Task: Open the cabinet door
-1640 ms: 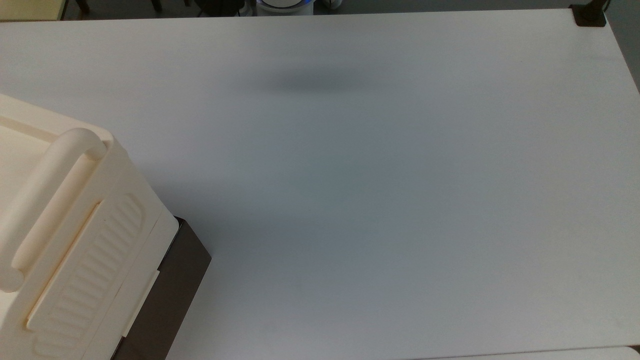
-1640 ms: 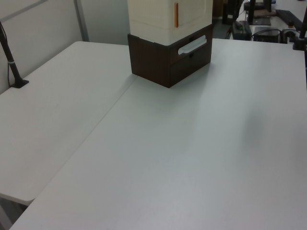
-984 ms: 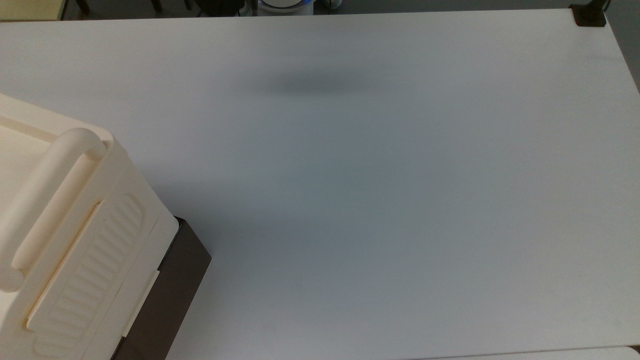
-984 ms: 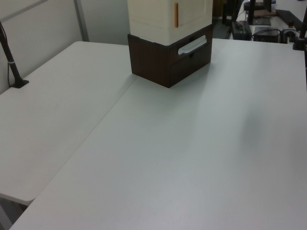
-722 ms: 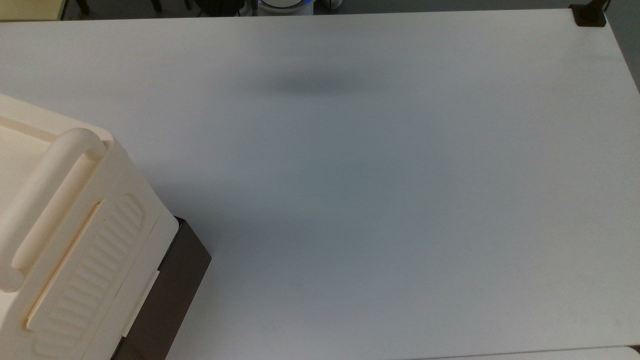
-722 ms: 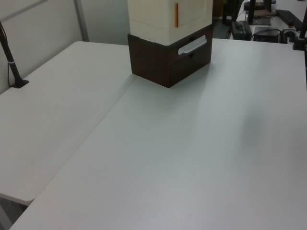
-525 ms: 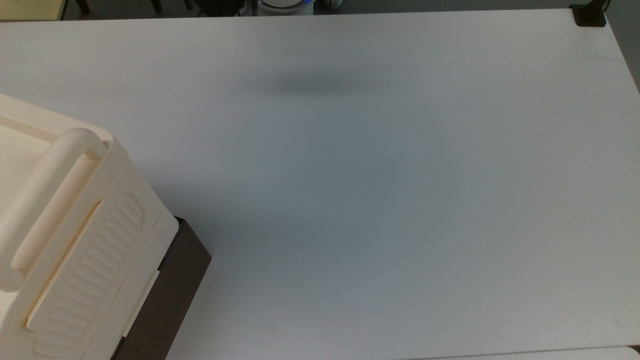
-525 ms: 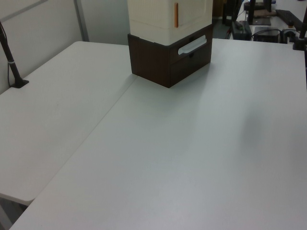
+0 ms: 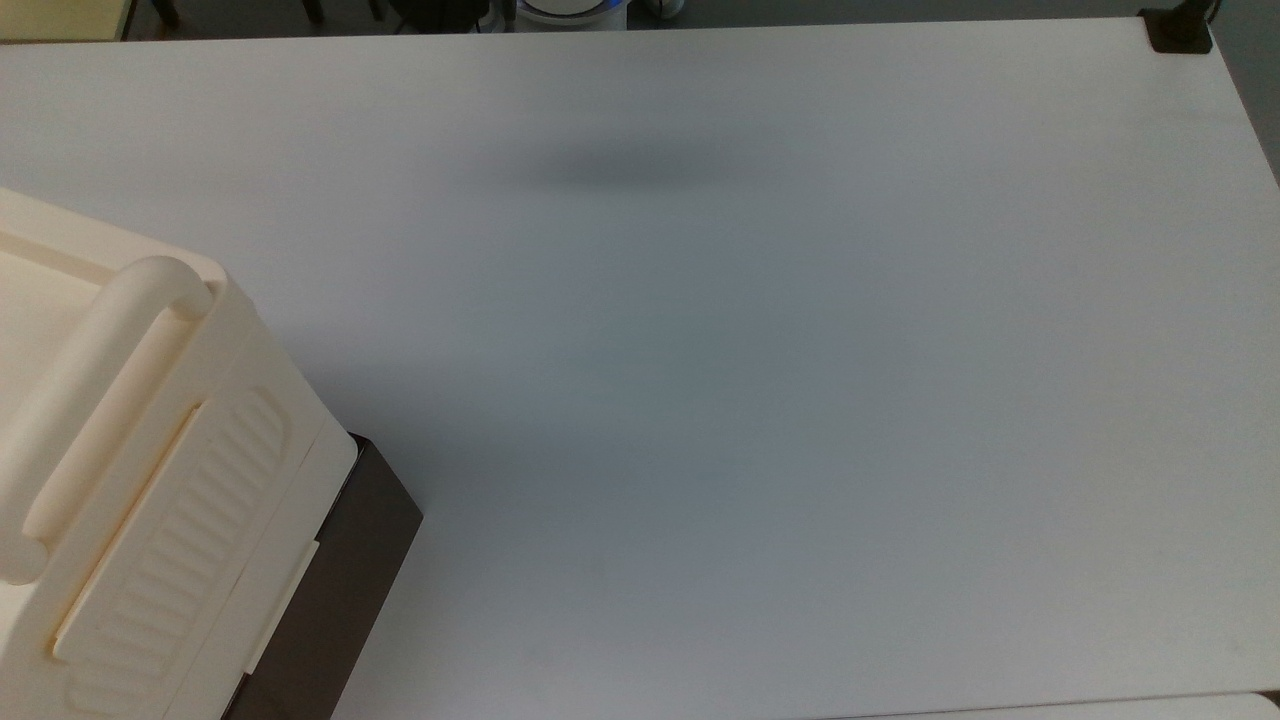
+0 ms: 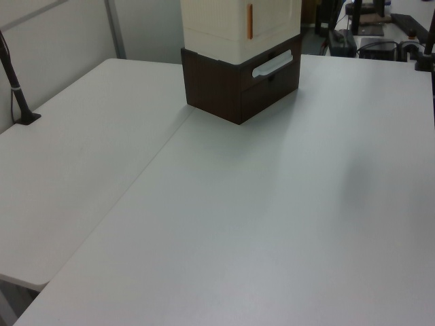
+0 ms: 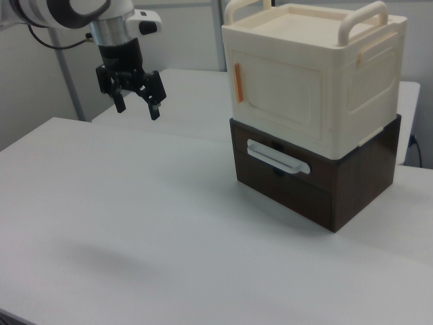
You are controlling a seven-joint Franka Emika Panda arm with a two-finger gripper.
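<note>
Nothing on the table (image 9: 760, 400) has shifted since the earlier frames; the soft shadow in the top view sits where it did. In the right view the gripper (image 11: 136, 105) hangs in the air, fingers spread apart and holding nothing, well to the right view's left of the cream cabinet (image 11: 352, 88). The cabinet door (image 11: 281, 91) faces front, apparently flush and shut, with a small orange handle (image 11: 237, 82) at its edge. The cabinet stands on a dark brown drawer unit (image 11: 318, 186) with a pale bar handle (image 11: 277, 157)
</note>
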